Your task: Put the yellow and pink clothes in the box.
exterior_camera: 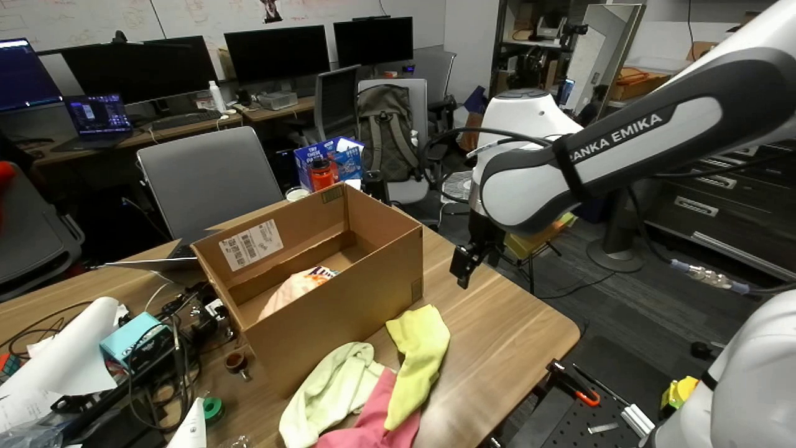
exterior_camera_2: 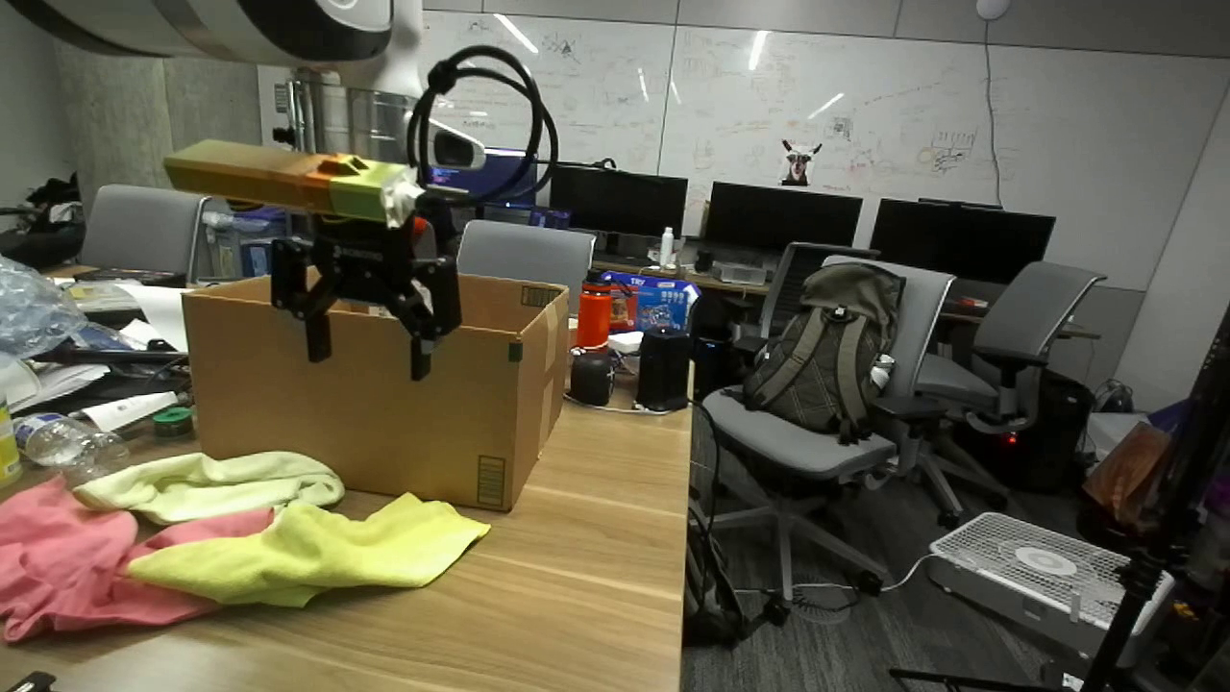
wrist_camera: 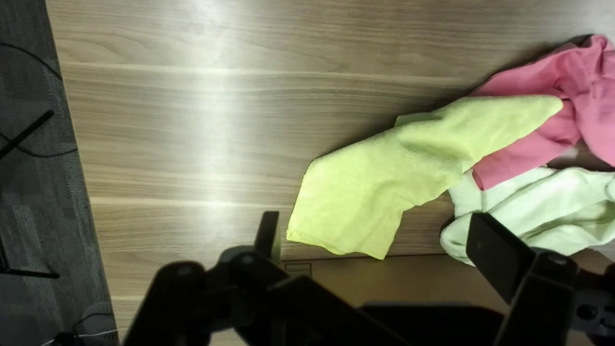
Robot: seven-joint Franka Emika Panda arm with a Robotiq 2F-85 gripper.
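Note:
The yellow cloth [exterior_camera: 423, 348] lies on the table in front of the box [exterior_camera: 336, 330], partly over the pink cloth [exterior_camera: 379, 417]. In an exterior view, the pink cloth [exterior_camera_2: 58, 557] is crumpled toward the table's near side and the yellow cloth [exterior_camera_2: 317, 557] spreads beside it. My gripper [exterior_camera_2: 370, 356] hangs above the table in front of the box's long wall, fingers apart and holding nothing. Seen from the wrist, the yellow cloth [wrist_camera: 365, 192] lies below the gripper [wrist_camera: 375, 235], with the pink cloth [wrist_camera: 596, 96] off to the right.
A pale lime-green cloth [exterior_camera: 336, 386] lies against the box, touching the pink one. Inside the box is a peach-coloured item [exterior_camera: 298, 289] with lettering. Cables and a teal box [exterior_camera: 134, 336] crowd one table end. A red bottle [exterior_camera_2: 593, 312] stands behind the box.

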